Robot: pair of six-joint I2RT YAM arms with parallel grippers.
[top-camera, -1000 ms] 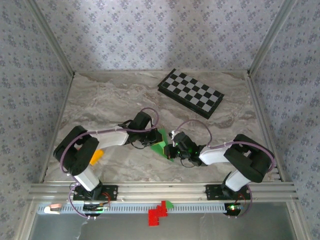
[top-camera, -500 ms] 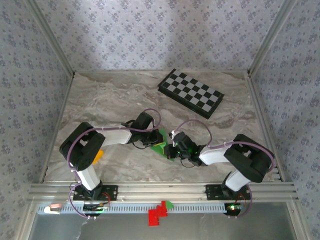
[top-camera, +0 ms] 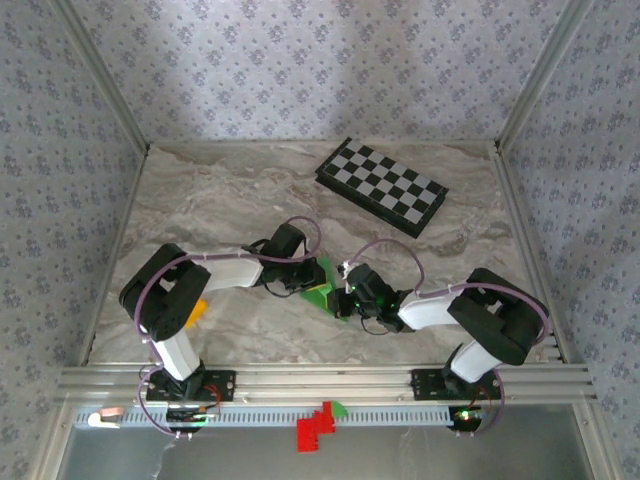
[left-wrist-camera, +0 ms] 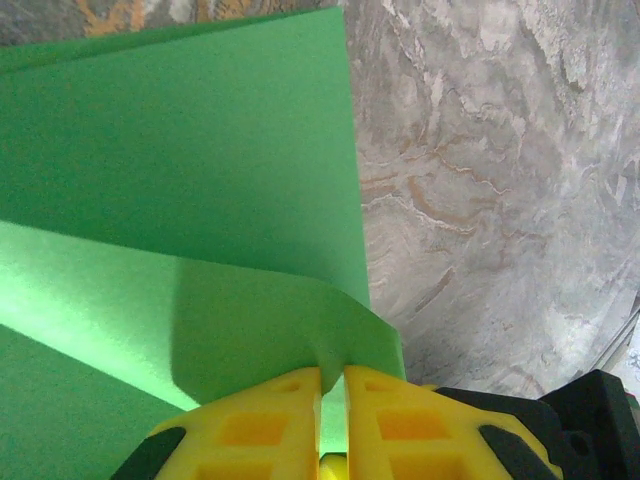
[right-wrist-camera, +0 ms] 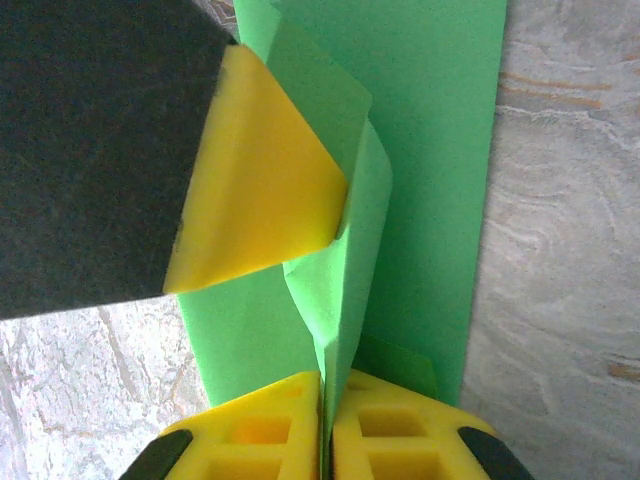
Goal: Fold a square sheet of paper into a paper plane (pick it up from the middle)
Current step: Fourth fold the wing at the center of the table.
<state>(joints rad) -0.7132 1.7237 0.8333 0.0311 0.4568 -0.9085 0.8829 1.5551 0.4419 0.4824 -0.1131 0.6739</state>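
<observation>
— Green paper [top-camera: 322, 283]: is it a plane yet?
— No. It sits on the worktop [top-camera: 230, 200], to the near-left of the checkerboard [top-camera: 381, 186] and well apart from it. It is no flat square now. The wrist views show layers lying over one another and a raised ridge running up its middle.
— So some folds are in?
— At least one, I judge. A flap overlaps the lower layer in the left wrist view. But I see no pointed nose and no narrow dart shape, so most of the creasing looks left to do.
— And the jaws?
— The left jaws are nearly together, pinching a thin lip of the paper. The right jaws are likewise clamped on the ridge, with the paper's edge squeezed between them.
— What is left, then?
— By my reckoning: press that ridge into a crease, form the nose, fold the wings. I cannot tell which fold this one is.
</observation>
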